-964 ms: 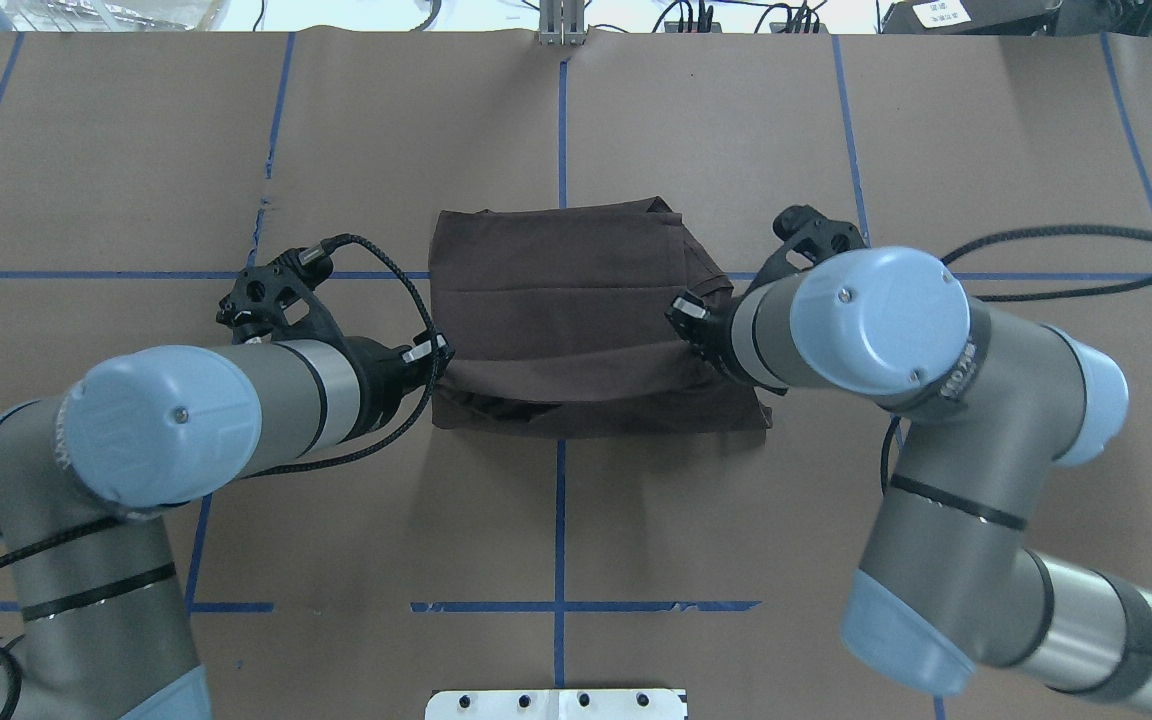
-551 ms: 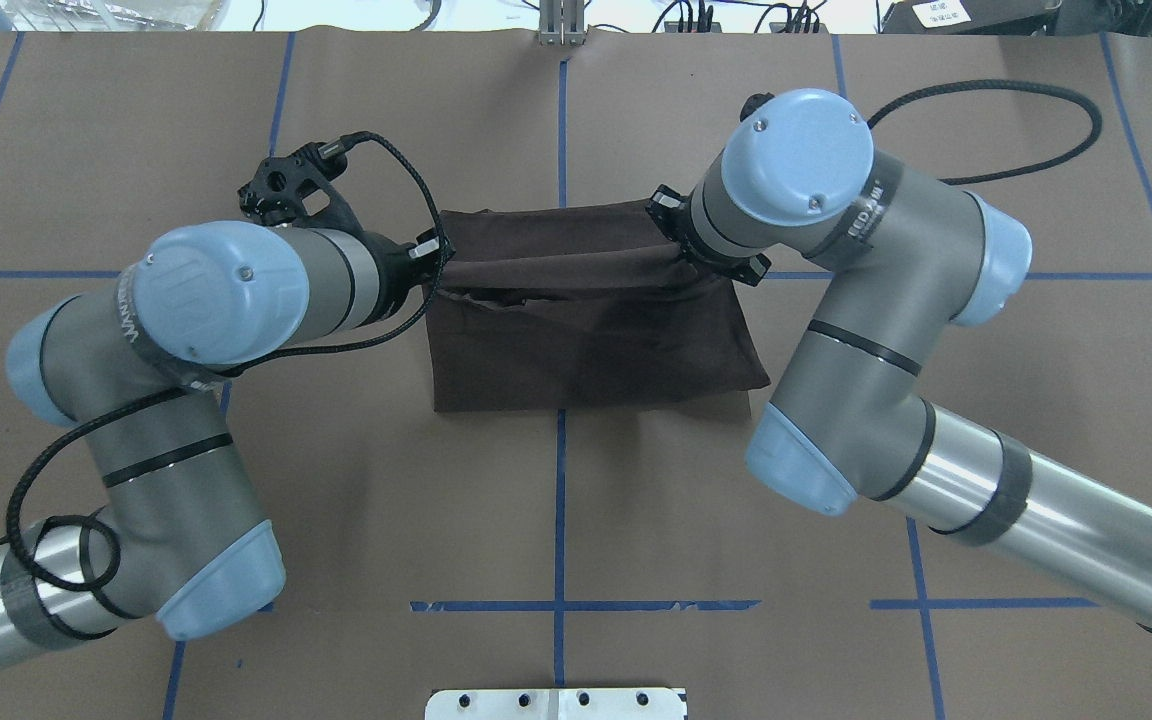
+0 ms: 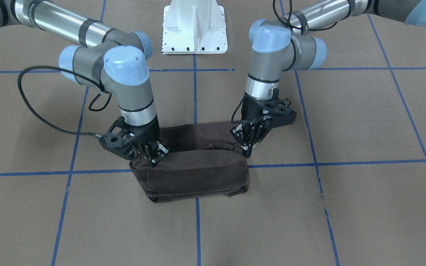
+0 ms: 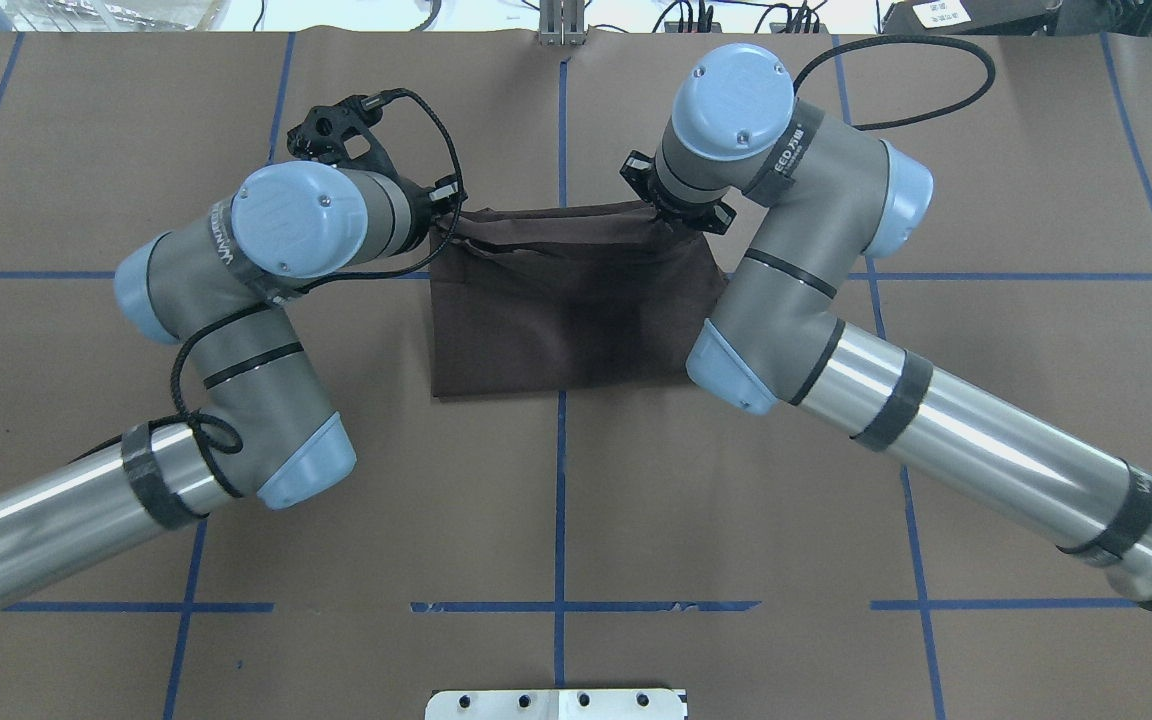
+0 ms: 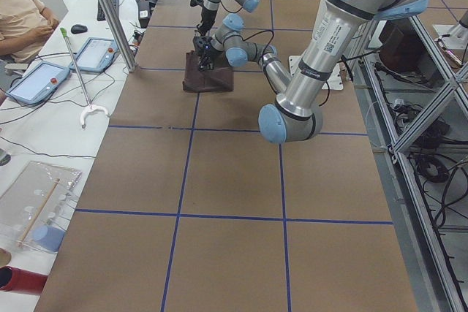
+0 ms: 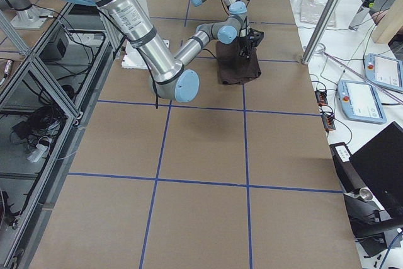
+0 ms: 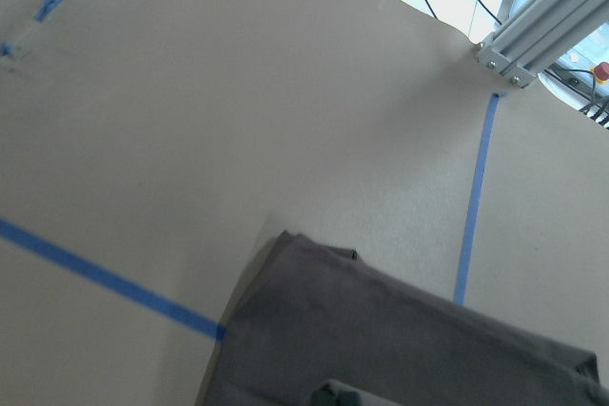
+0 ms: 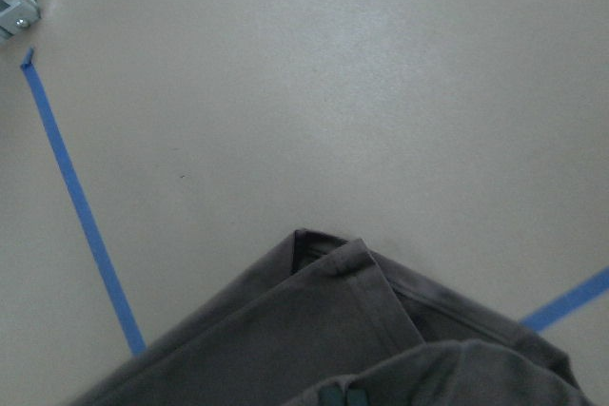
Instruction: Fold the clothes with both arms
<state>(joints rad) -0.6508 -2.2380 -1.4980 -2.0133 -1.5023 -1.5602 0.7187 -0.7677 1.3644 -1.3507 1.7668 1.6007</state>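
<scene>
I've brought left gripper [image 3: 249, 147] and right gripper [image 3: 153, 159] forward since a second ago. Each pinches a corner of the shirt [image 3: 194, 177] beneath them, far hem just ahead, long axis spanning between them.

On the table [image 4: 986, 400] the T-shirt [image 4: 576, 320] lies with the left tool [image 3: 248, 150] and right tool [image 3: 153, 160] at its far corners

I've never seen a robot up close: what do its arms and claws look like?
Both the left arm and the right arm are round tubes, shiny silver and matt grey, with light blue caps at the joints and black bands. Lettering on them is too small to read. The left gripper and right gripper are black, with thin fingers. A black braided cable runs to each.
</scene>
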